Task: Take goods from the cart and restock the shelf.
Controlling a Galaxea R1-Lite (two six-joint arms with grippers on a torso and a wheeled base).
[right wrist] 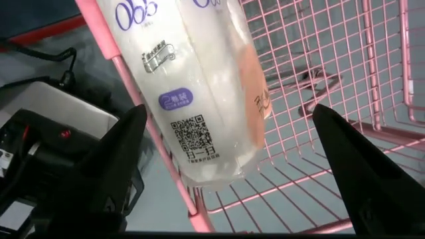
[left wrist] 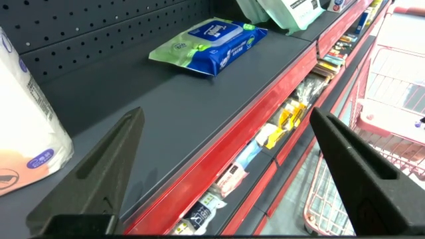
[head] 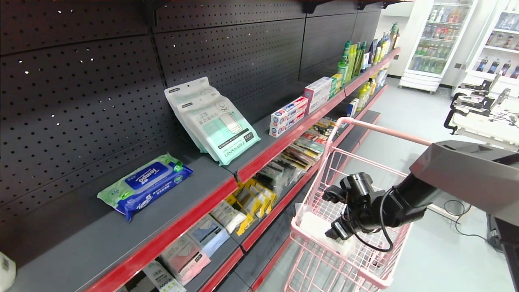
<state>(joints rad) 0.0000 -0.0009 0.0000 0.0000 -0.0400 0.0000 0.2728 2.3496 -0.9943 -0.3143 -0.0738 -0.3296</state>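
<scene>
A white pack of tissue rolls (right wrist: 199,99) lies in the pink wire cart (head: 381,132), against its wall. My right gripper (right wrist: 226,172) is down inside the cart (right wrist: 345,133) with its fingers spread wide, open, on either side of the pack's end. From the head view the right gripper (head: 334,233) sits just over that white pack (head: 316,227). My left gripper (left wrist: 226,172) hovers open over the grey shelf board (left wrist: 172,113), holding nothing. Another white tissue pack (left wrist: 26,133) stands on the shelf beside it, at the shelf's near left end (head: 6,269).
A blue-green wet wipes pack (head: 146,184) lies flat on the shelf, and mint pouches (head: 213,119) lean on the pegboard farther along. Toothpaste boxes (head: 288,115) and bottles (head: 352,61) follow. Lower shelves (head: 227,219) hold small goods. Bare board lies between the tissue pack and the wipes.
</scene>
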